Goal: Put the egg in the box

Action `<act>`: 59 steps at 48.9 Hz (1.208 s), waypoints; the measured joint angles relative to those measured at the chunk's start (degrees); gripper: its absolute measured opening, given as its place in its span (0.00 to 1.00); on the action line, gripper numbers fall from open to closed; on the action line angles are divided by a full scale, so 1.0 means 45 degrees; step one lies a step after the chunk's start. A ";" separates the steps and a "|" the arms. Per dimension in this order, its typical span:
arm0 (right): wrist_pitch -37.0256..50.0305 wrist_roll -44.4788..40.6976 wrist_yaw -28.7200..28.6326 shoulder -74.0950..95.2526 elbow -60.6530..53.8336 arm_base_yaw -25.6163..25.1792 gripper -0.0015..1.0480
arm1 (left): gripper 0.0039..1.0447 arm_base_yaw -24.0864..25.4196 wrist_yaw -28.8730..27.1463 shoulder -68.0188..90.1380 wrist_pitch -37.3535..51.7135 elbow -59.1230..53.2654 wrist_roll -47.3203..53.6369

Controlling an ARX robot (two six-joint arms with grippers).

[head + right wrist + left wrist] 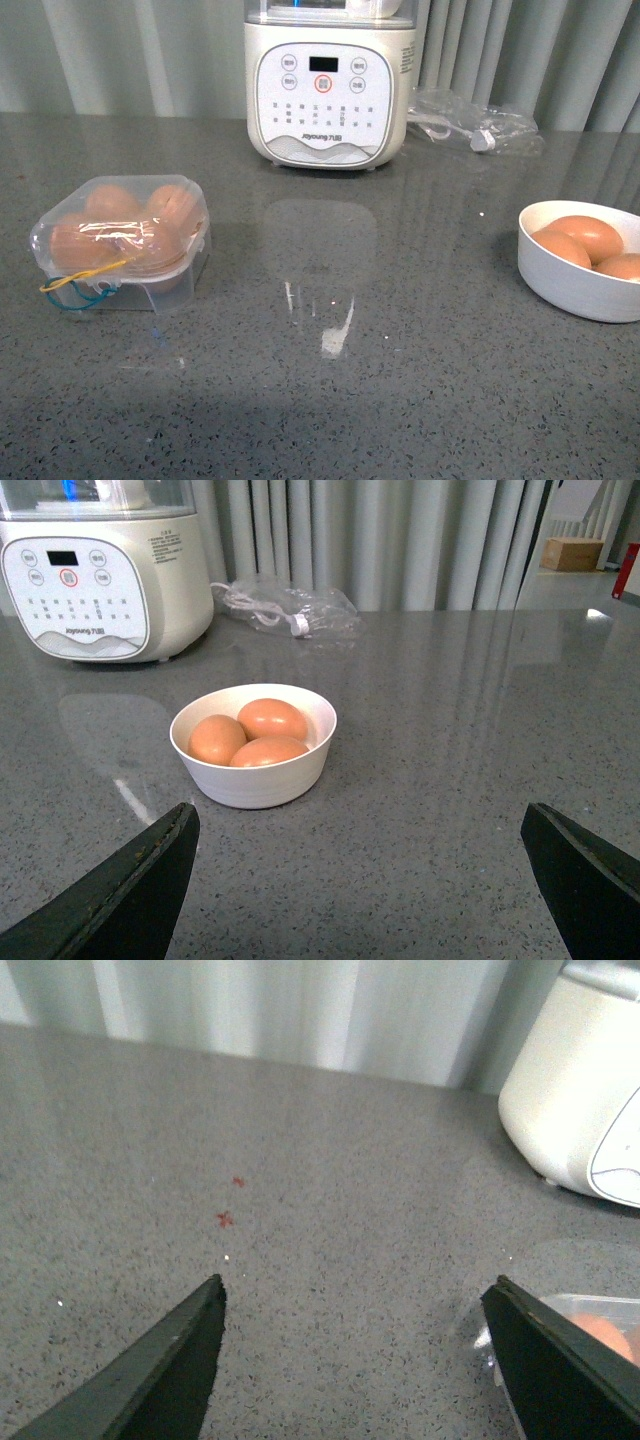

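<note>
The box (122,240) is sitting lid-down at the frame's left on the table (350,400), while the egg (271,719) is waiting in the bowl (255,780); the right end effector (360,880) is hovering spread before it, ready to reach.

Neither arm shows in the front view; the left tool (355,1305) hangs with its dark fingers spread wide, gripping nothing; the right tool (360,830) likewise, fingers wide apart, empty.
</note>
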 joint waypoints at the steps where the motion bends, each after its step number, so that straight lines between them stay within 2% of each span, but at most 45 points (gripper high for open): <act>1: 0.0000 0.0000 0.0000 0.0000 0.0000 0.0000 0.93 | 0.71 -0.0068 -0.0044 -0.0121 0.0325 -0.0243 0.0078; 6: 0.0000 0.0000 -0.0010 0.0000 0.0000 0.0000 0.93 | 0.53 -0.0510 -0.0418 -0.1069 0.0801 -0.1370 0.0364; 18: 0.0000 0.0000 -0.0005 0.0000 0.0000 0.0000 0.93 | 0.03 -0.1404 -0.1326 -0.3405 0.0500 -0.3453 0.0539; 26: 0.0000 0.0000 -0.0005 0.0000 0.0000 0.0000 0.93 | 0.03 -0.1846 -0.1685 -0.4979 -0.0238 -0.4318 0.0588; 29: 0.0000 0.0000 -0.0005 0.0000 0.0000 0.0000 0.93 | 0.03 -0.2361 -0.2526 -0.5581 -0.0607 -0.4575 0.0588; 35: 0.0000 0.0000 -0.0005 0.0000 0.0000 0.0000 0.93 | 0.03 -0.2841 -0.2676 -0.6436 -0.1146 -0.4872 0.0593; 41: 0.0000 0.0000 0.0000 0.0000 0.0000 0.0000 0.93 | 0.03 -0.2895 -0.2696 -0.6853 -0.0826 -0.5459 0.0593; 59: 0.0000 0.0000 -0.0005 0.0000 0.0000 0.0000 0.93 | 0.03 -0.2900 -0.2725 -0.9612 -0.3351 -0.5503 0.0593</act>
